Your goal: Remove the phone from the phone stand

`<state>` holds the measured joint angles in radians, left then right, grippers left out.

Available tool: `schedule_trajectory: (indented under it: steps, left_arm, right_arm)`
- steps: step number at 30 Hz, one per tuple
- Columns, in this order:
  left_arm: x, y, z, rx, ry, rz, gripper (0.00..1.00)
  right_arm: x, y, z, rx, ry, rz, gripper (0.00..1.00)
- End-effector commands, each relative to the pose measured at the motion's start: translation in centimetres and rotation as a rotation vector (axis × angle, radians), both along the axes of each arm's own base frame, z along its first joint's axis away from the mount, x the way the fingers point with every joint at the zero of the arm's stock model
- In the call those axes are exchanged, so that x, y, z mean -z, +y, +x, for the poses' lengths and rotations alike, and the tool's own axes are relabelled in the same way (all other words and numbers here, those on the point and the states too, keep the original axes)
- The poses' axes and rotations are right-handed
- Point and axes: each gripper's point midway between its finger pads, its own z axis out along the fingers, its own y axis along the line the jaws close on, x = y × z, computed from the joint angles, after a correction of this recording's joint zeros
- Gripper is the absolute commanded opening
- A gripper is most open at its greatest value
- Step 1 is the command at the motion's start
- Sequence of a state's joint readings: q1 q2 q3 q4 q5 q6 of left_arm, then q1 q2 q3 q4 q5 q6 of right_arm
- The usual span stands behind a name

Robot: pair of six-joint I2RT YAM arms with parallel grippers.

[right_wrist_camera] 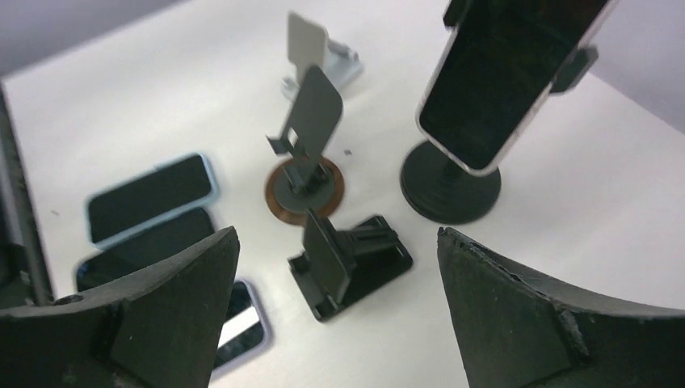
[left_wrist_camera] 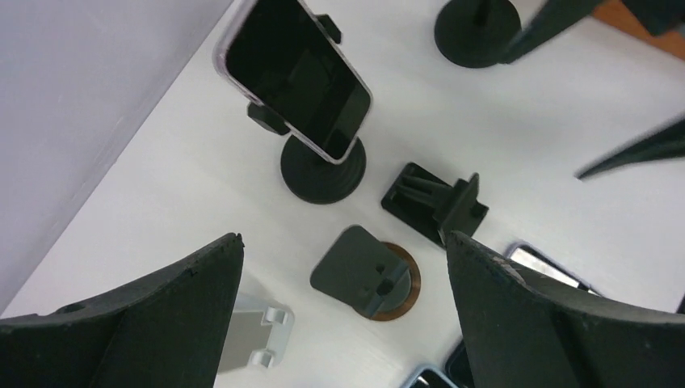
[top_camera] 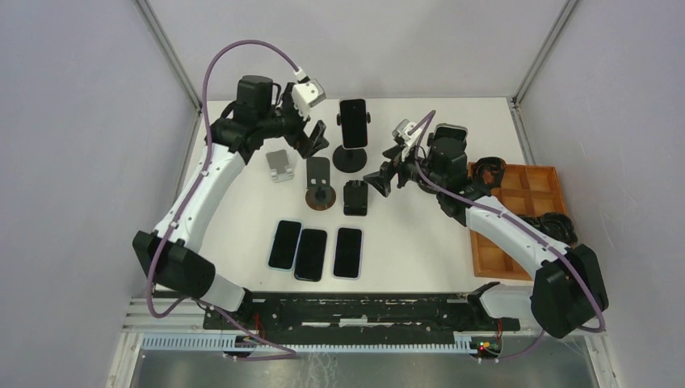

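We see the phone point(top_camera: 353, 123) held upright in its stand point(top_camera: 349, 159), at the far middle of the surface point(top_camera: 420, 234). The left pincer point(top_camera: 313, 139) hovers just beside the stand on its left, jaws wide and empty. The right pincer point(top_camera: 378, 179) hangs near the stand's right, also wide, holding nothing. Three other phones point(top_camera: 311, 254) lie flat nearer the arm bases.

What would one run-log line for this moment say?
phone: in phone stand | left gripper: open, empty | right gripper: open, empty
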<state>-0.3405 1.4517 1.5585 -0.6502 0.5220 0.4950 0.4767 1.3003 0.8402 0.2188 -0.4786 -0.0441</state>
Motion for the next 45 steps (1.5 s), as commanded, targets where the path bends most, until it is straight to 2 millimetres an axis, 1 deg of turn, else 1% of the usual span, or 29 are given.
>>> schedule_trajectory:
  steps: [1,4,6,7,8,9,12,18,20,24,26,28,29,30,31,33,34,36,37,41,45]
  left_arm:
    - [-2.0,-1.5,4.9,-0.112,0.060,-0.151,1.00]
    - [-1.5,-2.4,7.4,-0.116,0.113,-0.205,1.00]
    - [-0.7,-3.0,8.7,-0.095,0.158,-0.231,1.00]
    - [0.3,-3.5,9.5,-0.084,0.183,-0.232,0.99]
    - [0.5,-3.7,9.9,-0.075,0.189,-0.236,0.99]
    - [1.6,-4.1,10.6,-0.072,0.216,-0.234,0.97]
    - [3.1,-4.9,11.9,-0.050,0.266,-0.257,0.92]
    - [5.5,-6.1,12.5,0.008,0.380,-0.335,0.78]
    - [6.0,-6.5,12.6,0.024,0.404,-0.352,0.73]
    - [6.4,-7.2,13.0,0.078,0.451,-0.407,0.62]
    - [6.5,-7.7,12.8,0.102,0.495,-0.441,0.57]
    - [6.5,-8.0,12.8,0.128,0.507,-0.457,0.54]
    - [6.6,-8.1,12.8,0.132,0.506,-0.461,0.51]
    - [6.6,-8.1,12.9,0.137,0.505,-0.462,0.46]
    - [6.6,-8.2,12.8,0.146,0.506,-0.464,0.41]
    - [6.2,-8.2,12.6,0.166,0.505,-0.470,0.29]
    - [5.9,-8.2,12.5,0.177,0.502,-0.474,0.22]
    - [4.8,-8.2,11.9,0.216,0.480,-0.478,0.06]
    - [4.3,-8.1,11.6,0.234,0.461,-0.473,0.03]
    - [0.9,-7.7,10.6,0.280,0.340,-0.453,0.02]
    - [-3.1,-7.4,9.3,0.321,0.221,-0.444,0.02]
  right_arm:
    - [-6.9,1.7,-1.8,-0.074,0.052,0.199,0.98]
    - [-8.3,2.0,-2.2,-0.082,0.093,0.235,0.98]
    - [-9.1,2.3,-2.6,-0.101,0.106,0.267,0.98]
    - [-9.4,2.5,-2.8,-0.115,0.112,0.280,0.98]
    - [-9.8,2.6,-3.0,-0.130,0.113,0.290,0.98]
    - [-10.2,2.6,-3.1,-0.131,0.112,0.299,0.98]
    - [-10.6,2.0,-3.3,-0.107,0.086,0.293,0.98]
    - [-10.8,1.4,-4.2,-0.101,0.068,0.288,0.98]
    - [-11.0,1.2,-4.5,-0.102,0.066,0.292,0.98]
    - [-11.2,0.9,-5.1,-0.103,0.056,0.298,0.98]
    - [-11.1,0.8,-5.2,-0.102,0.056,0.295,0.98]
    - [-10.8,0.6,-4.9,-0.078,0.056,0.281,0.98]
    - [-10.6,0.5,-4.6,-0.064,0.058,0.269,0.98]
    - [-10.5,0.4,-4.5,-0.055,0.058,0.261,0.98]
    - [-10.4,0.3,-4.3,-0.050,0.057,0.258,0.98]
    - [-10.5,0.4,-4.1,-0.045,0.052,0.256,0.98]
    - [-10.5,0.4,-3.9,-0.040,0.052,0.257,0.98]
    - [-10.4,0.5,-3.6,-0.038,0.056,0.256,0.98]
    - [-10.2,0.5,-3.3,-0.030,0.064,0.251,0.98]
    - [-8.7,0.1,-1.7,0.041,0.098,0.194,0.95]
    - [-8.5,0.0,-1.3,0.055,0.094,0.192,0.95]
